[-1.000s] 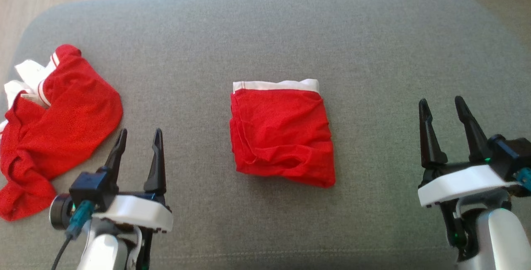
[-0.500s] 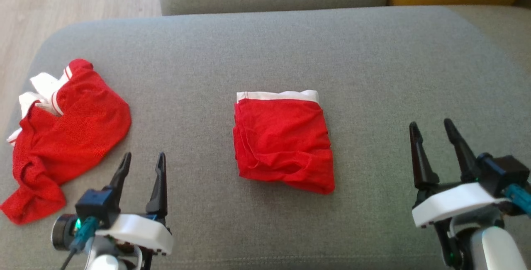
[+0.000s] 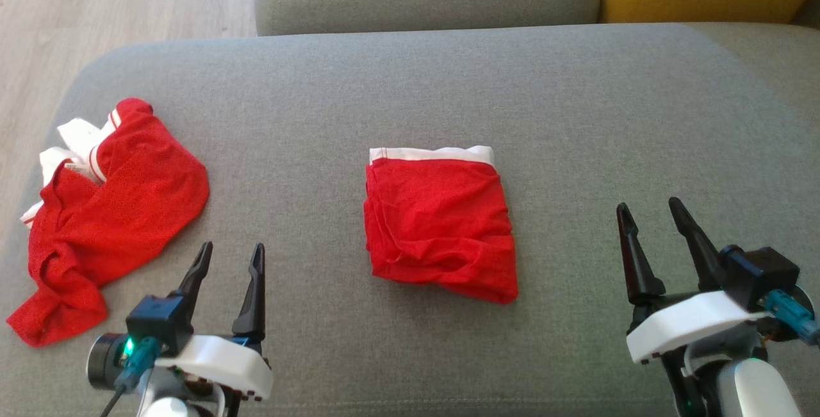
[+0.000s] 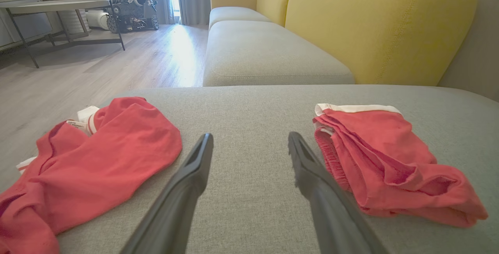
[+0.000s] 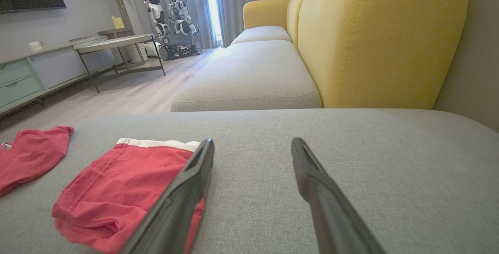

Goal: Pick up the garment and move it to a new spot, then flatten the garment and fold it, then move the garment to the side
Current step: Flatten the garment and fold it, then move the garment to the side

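Head view shows the folded red shorts (image 3: 441,228) lying square in the middle of the grey sofa seat (image 3: 410,84), white waistband at the far edge. The folding looks done, so only the shift to the side seems left. The left gripper (image 3: 232,247) and right gripper (image 3: 646,204) hang low on either flank, fingers spread wide and empty, well apart from the shorts — probably parked clear before reaching in. A crumpled red garment (image 3: 109,212) lies heaped at the seat's left end.
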Robot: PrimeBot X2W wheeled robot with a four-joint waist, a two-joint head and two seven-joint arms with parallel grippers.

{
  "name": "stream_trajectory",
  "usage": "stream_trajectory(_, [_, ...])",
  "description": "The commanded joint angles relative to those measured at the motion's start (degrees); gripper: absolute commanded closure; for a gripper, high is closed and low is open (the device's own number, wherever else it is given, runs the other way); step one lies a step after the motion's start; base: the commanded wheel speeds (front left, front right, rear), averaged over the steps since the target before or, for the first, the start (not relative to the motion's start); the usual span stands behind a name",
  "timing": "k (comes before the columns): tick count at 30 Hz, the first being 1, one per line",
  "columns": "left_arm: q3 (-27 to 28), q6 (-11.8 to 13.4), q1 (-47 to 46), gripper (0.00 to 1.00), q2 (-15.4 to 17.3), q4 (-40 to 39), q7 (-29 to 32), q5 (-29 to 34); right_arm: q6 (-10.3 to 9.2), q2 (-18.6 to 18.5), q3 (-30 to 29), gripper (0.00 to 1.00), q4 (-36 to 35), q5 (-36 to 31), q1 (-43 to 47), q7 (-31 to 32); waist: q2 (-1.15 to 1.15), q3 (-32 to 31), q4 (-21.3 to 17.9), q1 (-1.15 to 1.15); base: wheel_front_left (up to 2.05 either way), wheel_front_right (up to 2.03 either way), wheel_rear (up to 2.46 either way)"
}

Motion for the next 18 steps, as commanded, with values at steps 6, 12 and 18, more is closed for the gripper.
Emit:
stream_trajectory(6, [1.6,0.4,-2.1,0.0,1.1,-1.7,-0.2,-0.1,-0.04,-0.2,1.6,0.0,-2.0,-0.2,-1.4,0.1,0.0,0.0,0.0,0.0,0.0,0.0,0.0])
stream_trajectory(12, [1.3,0.6,-2.4,0.0,1.3,-1.8,-0.3,-0.2,-0.04,-0.2,1.6,0.0,-1.8,-0.1,-1.4,0.1,0.0,0.1,0.1,0.0,0.0,0.0,0.0])
stream_trajectory(18, [1.0,0.5,-3.4,0.0,1.3,-2.0,-0.7,-0.4,-0.04,-0.2,1.5,0.0,-0.9,-0.1,-2.2,0.3,0.0,1.0,0.7,0.0,0.0,0.0,0.0])
